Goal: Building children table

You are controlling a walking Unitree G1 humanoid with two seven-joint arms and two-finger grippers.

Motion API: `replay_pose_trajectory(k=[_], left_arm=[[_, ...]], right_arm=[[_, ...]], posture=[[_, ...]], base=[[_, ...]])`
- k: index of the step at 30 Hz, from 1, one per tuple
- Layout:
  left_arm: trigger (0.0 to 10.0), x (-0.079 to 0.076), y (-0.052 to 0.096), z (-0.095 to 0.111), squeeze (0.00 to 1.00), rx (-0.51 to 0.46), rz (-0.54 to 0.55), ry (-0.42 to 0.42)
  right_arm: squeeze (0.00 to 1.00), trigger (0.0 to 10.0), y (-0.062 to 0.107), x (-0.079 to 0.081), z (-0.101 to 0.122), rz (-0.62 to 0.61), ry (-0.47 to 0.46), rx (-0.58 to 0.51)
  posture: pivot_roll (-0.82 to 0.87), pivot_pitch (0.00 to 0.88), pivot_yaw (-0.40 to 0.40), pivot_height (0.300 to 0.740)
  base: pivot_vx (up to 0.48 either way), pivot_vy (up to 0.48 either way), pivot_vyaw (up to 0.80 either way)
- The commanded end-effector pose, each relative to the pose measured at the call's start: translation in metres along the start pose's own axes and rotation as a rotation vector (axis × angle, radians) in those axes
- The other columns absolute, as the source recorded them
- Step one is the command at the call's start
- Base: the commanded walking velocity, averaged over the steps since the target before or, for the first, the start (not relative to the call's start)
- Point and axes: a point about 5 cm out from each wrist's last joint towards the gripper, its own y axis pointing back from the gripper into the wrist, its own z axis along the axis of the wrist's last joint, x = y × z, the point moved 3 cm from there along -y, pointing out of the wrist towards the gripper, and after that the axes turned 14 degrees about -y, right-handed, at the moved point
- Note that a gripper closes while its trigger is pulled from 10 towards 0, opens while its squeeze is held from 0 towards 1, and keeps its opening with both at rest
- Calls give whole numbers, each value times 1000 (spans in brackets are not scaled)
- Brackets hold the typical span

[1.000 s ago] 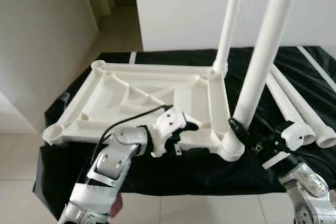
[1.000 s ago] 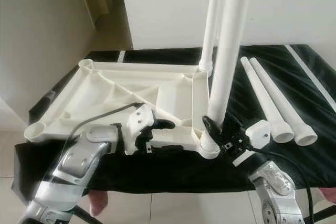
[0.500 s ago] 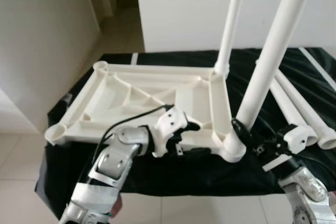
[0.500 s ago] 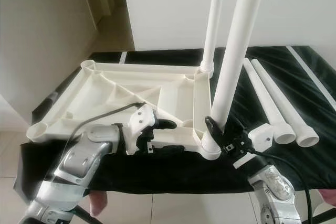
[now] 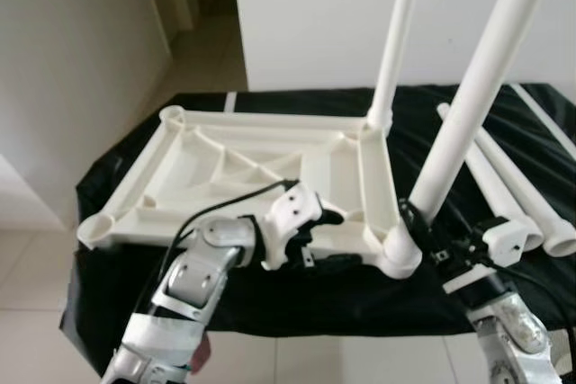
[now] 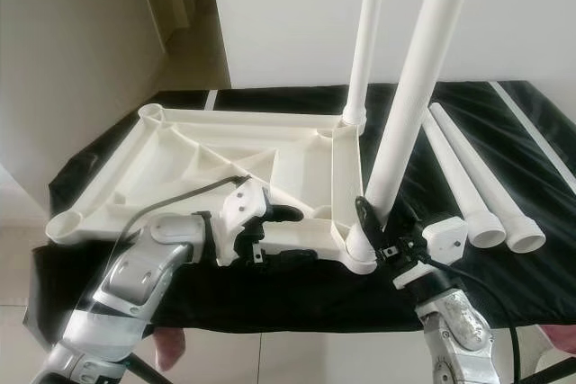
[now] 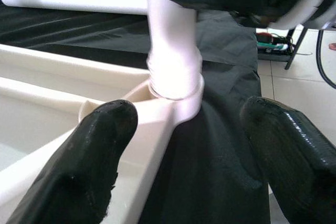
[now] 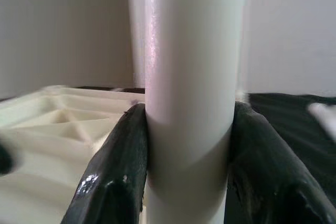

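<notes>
White tabletop (image 5: 261,168) lies upside down on black-draped surface (image 5: 270,299). Right end effector (image 6: 382,236) clamps tilted leg (image 6: 409,105) just above near-right corner socket (image 6: 360,254). Left end effector (image 7: 184,145) wide open by the near rim. Far-right leg (image 6: 364,38) upright; two spare legs (image 6: 477,182) lie right.

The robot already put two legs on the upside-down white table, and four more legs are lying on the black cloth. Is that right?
Not quite. Only two spare legs lie on the black cloth, not four; the right eye view shows this. Two legs do stand in the upside-down table top: the far leg and the near leg, which the right gripper is clamped on.
</notes>
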Motion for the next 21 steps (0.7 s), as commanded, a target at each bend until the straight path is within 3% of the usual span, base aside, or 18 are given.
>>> replay_pose_trajectory(k=[1, 6, 8, 9, 10, 18, 20, 21], left_arm=[[10000, 5, 0, -4, 0, 31, 66, 0], [10000, 5, 0, -4, 0, 29, 69, 1], [10000, 5, 0, -4, 0, 29, 72, 4], [10000, 5, 0, -4, 0, 29, 76, 5], [10000, 6, 0, -4, 0, 29, 77, 6], [10000, 6, 0, -4, 0, 28, 78, 6], [10000, 6, -1, -4, 0, 25, 79, 10], [10000, 6, -1, -4, 0, 25, 79, 10]], right_arm=[[0, 10000, 15, -27, -33, -216, 11, 155], [0, 10000, 14, -18, -35, -253, -3, 127], [0, 10000, 16, -20, -37, -324, 24, 106], [0, 10000, 21, -26, -40, -447, -14, 69], [0, 10000, 22, -27, -40, -495, -7, 52], [0, 10000, 22, -31, -39, -582, 4, 21], [0, 10000, 24, -42, -40, -718, -8, -8], [0, 10000, 24, -42, -40, -718, -8, -8]], posture=[[-8, 0, 58, 740], [-3, 0, 53, 740], [-1, 0, 51, 740], [3, 0, 48, 740], [2, 0, 50, 740], [0, 0, 49, 740], [-1, 0, 49, 740], [-1, 0, 49, 740]], base=[[0, 0, 0], [0, 0, 0], [0, 0, 0], [0, 0, 0], [0, 0, 0], [0, 0, 0], [0, 0, 0], [0, 0, 0]])
